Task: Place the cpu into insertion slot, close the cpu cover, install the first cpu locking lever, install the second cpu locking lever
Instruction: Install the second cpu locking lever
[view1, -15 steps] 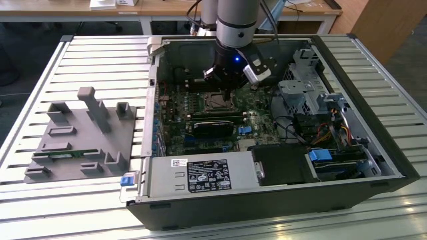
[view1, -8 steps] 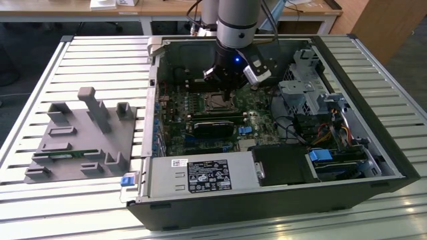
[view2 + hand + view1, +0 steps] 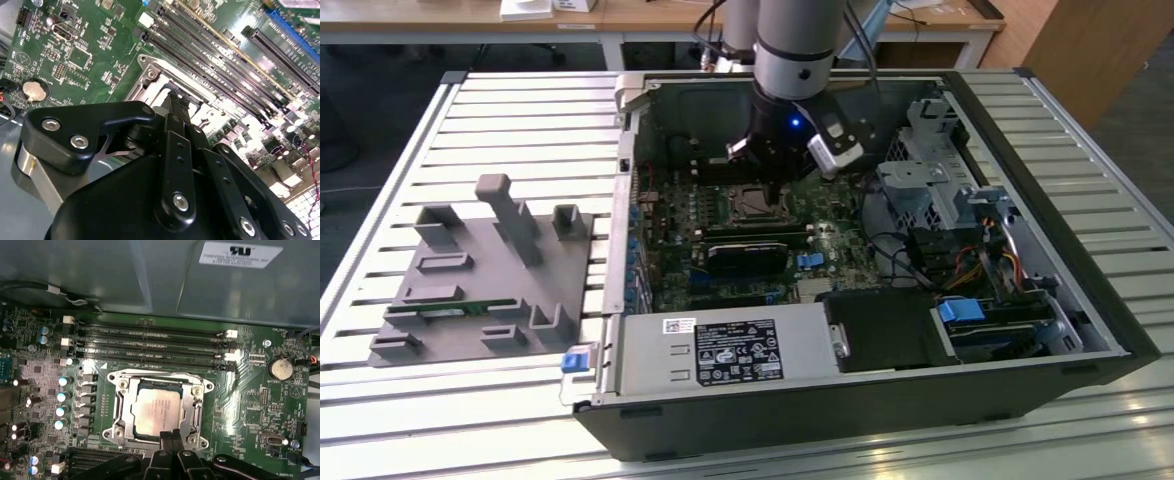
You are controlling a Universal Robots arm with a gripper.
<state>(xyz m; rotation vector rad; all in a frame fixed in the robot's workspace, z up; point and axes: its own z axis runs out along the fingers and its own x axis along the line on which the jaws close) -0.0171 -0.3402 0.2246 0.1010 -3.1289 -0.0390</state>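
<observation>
The cpu [image 3: 157,410], a dull silvery square, lies in the insertion slot [image 3: 196,416] on the green motherboard. The cpu cover [image 3: 126,407], a thin metal frame, lies flat around the chip's top. My gripper [image 3: 170,434] is shut, with its two thin black fingertips pressed together at the cover's edge. In the second wrist view my gripper [image 3: 178,100] points at the cover [image 3: 150,76] from close above. In the exterior view my gripper [image 3: 774,168] hangs inside the open computer case just over the insertion slot [image 3: 750,203]. I cannot make out the locking levers.
Long black memory slots [image 3: 150,342] run beside the socket, and a row of capacitors [image 3: 62,402] and a coin battery [image 3: 280,368] flank it. A power supply [image 3: 720,352] and a drive cage [image 3: 927,185] crowd the case. A grey fixture [image 3: 487,275] sits on the slatted table at the exterior view's left.
</observation>
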